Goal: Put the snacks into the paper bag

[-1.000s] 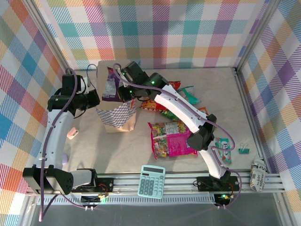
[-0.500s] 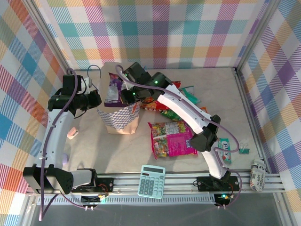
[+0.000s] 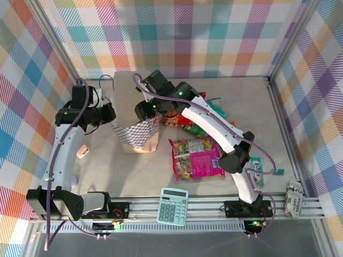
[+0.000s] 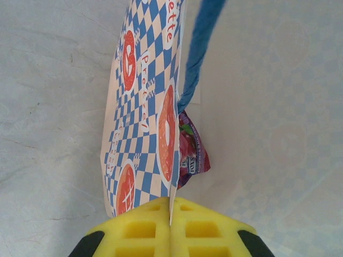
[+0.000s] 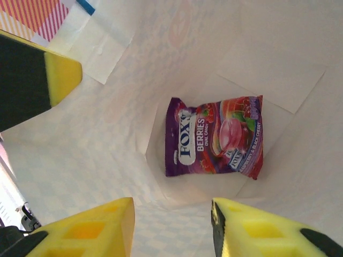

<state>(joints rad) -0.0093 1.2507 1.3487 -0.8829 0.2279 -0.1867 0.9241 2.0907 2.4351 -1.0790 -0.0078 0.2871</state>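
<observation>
Packet delivered, withdrawal pending (a judgement). The right end effector (image 5: 171, 217) hangs in the mouth of the tall beige paper bag with a blue-and-white checker band (image 5: 102, 101). Its yellow-padded fingers (image 5: 102, 227) are spread wide and hold nothing. The glossy purple berry-candy packet (image 5: 214, 136) lies flat and free on the bag floor directly beneath.

The exit would best be a straight vertical lift with the jaws kept at this width, so that neither pad catches the thin paper walls or drags the bag over. Turning toward the pile should wait until the fingers are above the rim.

The left end effector (image 4: 170, 214) is closed on the bag's upper edge, pinching the printed paper just below the thin blue cord handle (image 4: 198, 53). It should hold firm and level to keep the mouth open.

In the overhead view the right arm runs from its near-right base across the grey worktop (image 3: 155, 176). It passes over the large magenta sweet packet (image 3: 195, 158) and the red-orange packets (image 3: 179, 120), which are not yet bagged. Its elbow is bent and its wrist is pitched steeply down at the bag (image 3: 136, 134). The left arm rises from the near-left base, with the forearm turned inward toward the bag's left rim
</observation>
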